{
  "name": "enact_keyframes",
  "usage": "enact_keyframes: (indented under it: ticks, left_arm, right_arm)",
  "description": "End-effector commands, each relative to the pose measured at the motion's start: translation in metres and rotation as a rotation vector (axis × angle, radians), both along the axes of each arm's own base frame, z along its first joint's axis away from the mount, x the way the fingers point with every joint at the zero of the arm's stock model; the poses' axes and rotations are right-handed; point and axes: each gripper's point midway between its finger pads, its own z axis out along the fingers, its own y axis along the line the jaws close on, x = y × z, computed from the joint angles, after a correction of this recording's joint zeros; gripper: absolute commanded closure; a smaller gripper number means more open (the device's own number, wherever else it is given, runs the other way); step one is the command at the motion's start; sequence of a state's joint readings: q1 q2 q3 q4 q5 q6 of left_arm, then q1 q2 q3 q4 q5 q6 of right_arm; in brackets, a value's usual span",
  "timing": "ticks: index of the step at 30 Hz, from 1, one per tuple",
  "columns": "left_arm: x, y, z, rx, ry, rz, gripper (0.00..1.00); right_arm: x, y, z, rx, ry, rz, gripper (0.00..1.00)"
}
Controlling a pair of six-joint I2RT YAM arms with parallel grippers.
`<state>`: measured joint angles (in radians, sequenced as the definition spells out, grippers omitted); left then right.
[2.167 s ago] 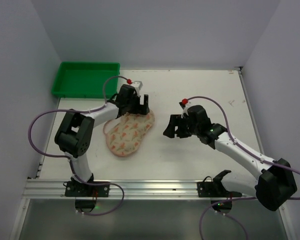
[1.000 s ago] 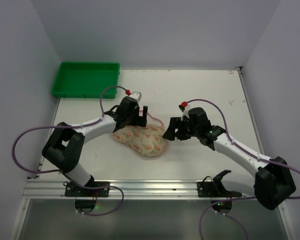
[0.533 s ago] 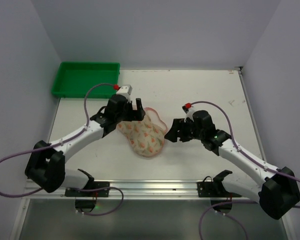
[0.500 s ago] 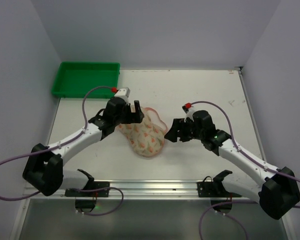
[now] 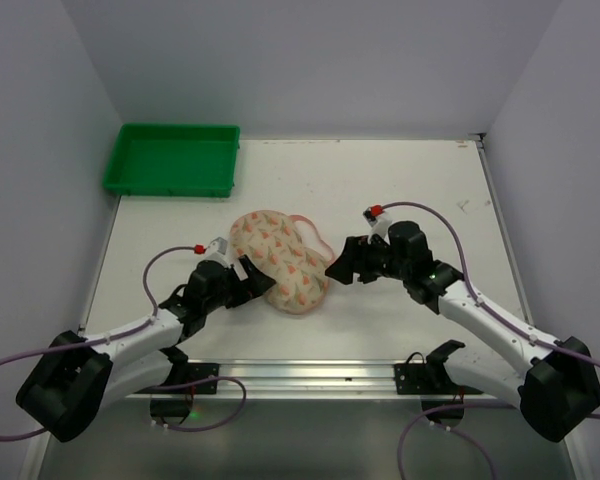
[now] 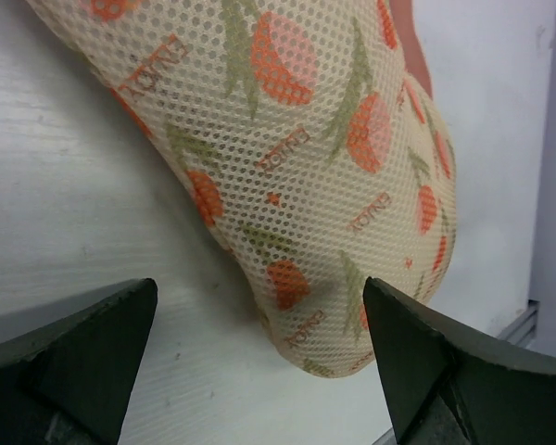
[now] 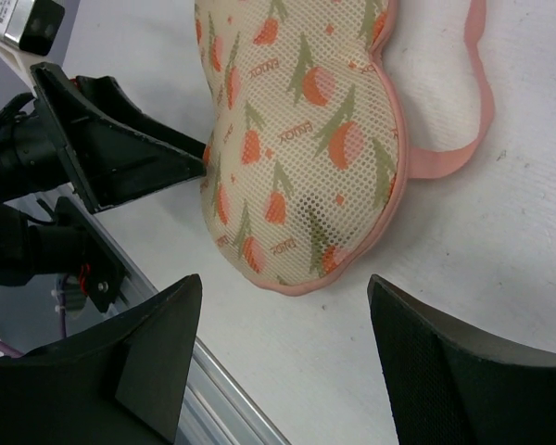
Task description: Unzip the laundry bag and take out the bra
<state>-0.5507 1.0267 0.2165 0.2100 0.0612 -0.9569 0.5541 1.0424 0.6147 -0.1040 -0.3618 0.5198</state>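
Note:
The laundry bag [image 5: 280, 262] lies mid-table, a cream mesh peanut shape with orange print and a pink rim, and it looks closed. Its pink loop [image 5: 316, 233] curls out at the far right side. My left gripper [image 5: 251, 281] sits low at the bag's near-left edge, open; in the left wrist view the laundry bag's rounded end [image 6: 315, 185] lies just ahead of the left gripper [image 6: 259, 357]. My right gripper [image 5: 336, 268] hovers open just right of the bag; below the right gripper [image 7: 287, 348] I see the laundry bag [image 7: 296, 148]. The bra is hidden.
A green tray [image 5: 170, 160] stands at the far left corner. The metal rail [image 5: 280, 375] runs along the table's near edge. The left arm's black wrist [image 7: 102, 158] shows close to the bag in the right wrist view.
The bag has been dragged right and turned. My left gripper has since left the bag's far-left end and pulled back to its near-left side. The right gripper barely moved.

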Motion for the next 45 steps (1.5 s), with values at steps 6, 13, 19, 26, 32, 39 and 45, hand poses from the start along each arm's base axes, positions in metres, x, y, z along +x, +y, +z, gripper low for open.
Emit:
enact_keyframes:
  ticks: [6, 13, 19, 26, 32, 39, 45]
  left_arm:
    - [0.015, -0.032, 0.025, -0.253, -0.111, -0.031, 0.08]
    - [0.023, -0.053, 0.048, -0.328, -0.151, -0.098, 0.7]
    - [0.047, -0.065, 0.094, -0.365, -0.214, -0.063, 0.98]
    - [0.066, -0.063, 0.116, -0.435, -0.144, 0.079, 1.0]
    - [0.071, -0.061, 0.111, -0.454, -0.065, 0.156, 1.0]
    - [0.072, -0.062, 0.112, -0.455, -0.037, 0.176, 1.0]
    - [0.075, -0.06, 0.116, -0.468, -0.032, 0.206, 1.0]
  right_arm:
    - [-0.002, 0.008, 0.018, 0.063, -0.076, 0.056, 0.25]
    - [-0.004, 0.007, 0.018, 0.055, -0.095, 0.068, 0.25]
    - [-0.011, 0.016, 0.021, -0.004, -0.147, 0.079, 0.25]
    - [-0.032, 0.049, 0.014, -0.019, -0.131, 0.139, 0.33]
    - [-0.028, 0.061, 0.015, -0.039, -0.137, 0.12, 0.5]
    - [-0.018, 0.075, 0.011, -0.028, -0.12, 0.102, 0.58]
    - [-0.012, 0.088, 0.006, -0.002, -0.094, 0.093, 0.58]
